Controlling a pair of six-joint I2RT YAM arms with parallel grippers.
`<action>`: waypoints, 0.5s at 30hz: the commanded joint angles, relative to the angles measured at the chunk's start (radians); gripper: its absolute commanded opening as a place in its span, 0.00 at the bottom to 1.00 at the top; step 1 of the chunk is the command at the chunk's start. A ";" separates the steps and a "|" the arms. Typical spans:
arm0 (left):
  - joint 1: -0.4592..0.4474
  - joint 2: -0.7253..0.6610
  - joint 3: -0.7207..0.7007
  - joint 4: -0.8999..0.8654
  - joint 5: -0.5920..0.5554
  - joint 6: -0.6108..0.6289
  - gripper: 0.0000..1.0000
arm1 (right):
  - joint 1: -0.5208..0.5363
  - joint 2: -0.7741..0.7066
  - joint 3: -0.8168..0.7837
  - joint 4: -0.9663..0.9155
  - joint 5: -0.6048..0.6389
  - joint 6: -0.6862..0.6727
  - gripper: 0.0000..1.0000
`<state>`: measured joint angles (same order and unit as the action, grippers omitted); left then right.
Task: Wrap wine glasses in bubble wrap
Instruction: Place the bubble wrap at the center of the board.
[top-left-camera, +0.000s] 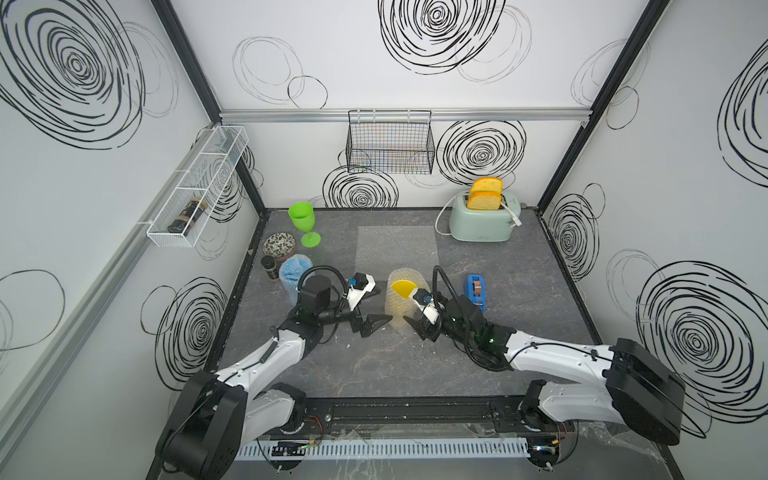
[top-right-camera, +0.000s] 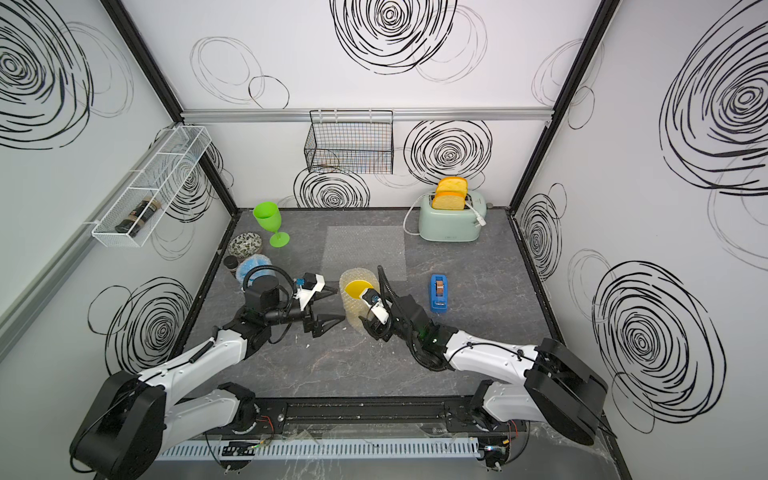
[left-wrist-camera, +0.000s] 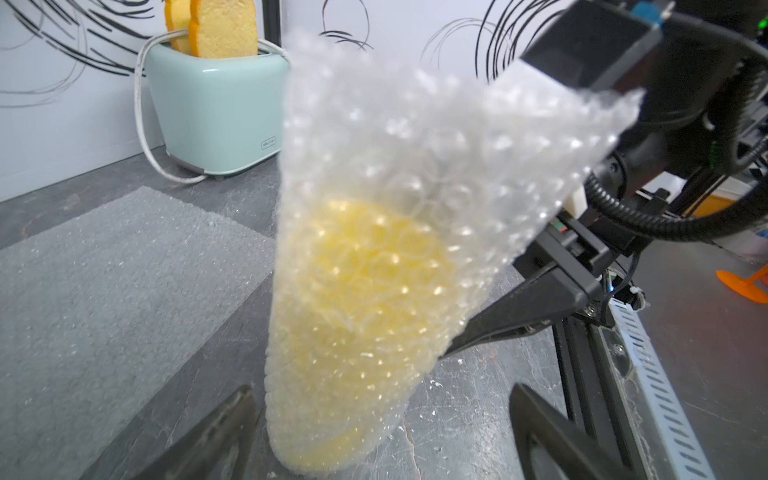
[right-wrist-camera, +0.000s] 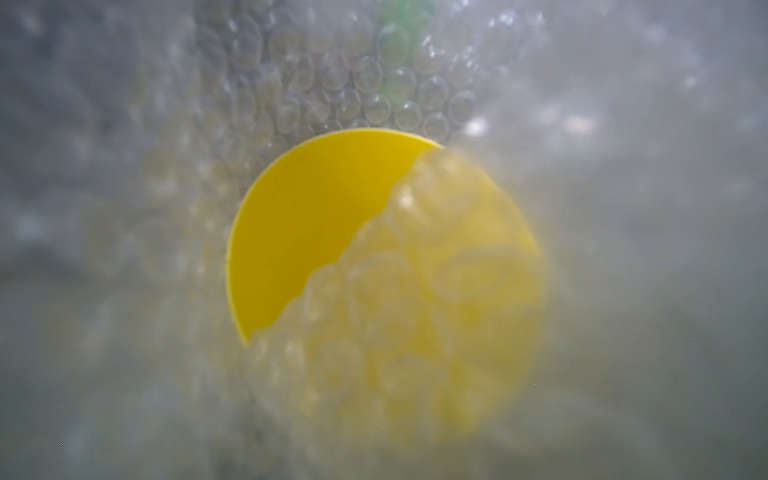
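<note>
The dial is centred on the wrapped yellow goblet (top-left-camera: 402, 287) in a top view, with 12 toward the back wall. The left gripper (top-left-camera: 377, 306), jaws spread, blocks 9 o'clock. The right gripper (top-left-camera: 417, 328) crowds 4 to 5, touching the goblet. A flat bubble wrap sheet (top-left-camera: 397, 249) lies low at 12. The tape dispenser (top-left-camera: 476, 291) stands apart at 3, and the toaster (top-left-camera: 482, 222) far back between 1 and 2. The table (top-left-camera: 374, 374) is bare from 6 to 7.
</note>
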<state>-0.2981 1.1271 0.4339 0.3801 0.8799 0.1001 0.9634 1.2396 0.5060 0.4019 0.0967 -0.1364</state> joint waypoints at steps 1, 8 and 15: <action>0.038 -0.038 0.063 -0.064 -0.016 -0.089 0.97 | 0.015 -0.050 -0.014 -0.026 0.018 -0.010 0.79; 0.011 -0.057 0.175 -0.134 -0.050 -0.312 0.98 | 0.019 -0.098 -0.020 -0.052 0.015 -0.008 0.78; -0.067 0.051 0.257 -0.244 -0.162 -0.348 0.94 | 0.026 -0.081 -0.014 -0.042 0.015 0.004 0.75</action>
<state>-0.3466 1.1397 0.6601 0.2016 0.7792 -0.2146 0.9787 1.1564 0.4976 0.3599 0.1020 -0.1322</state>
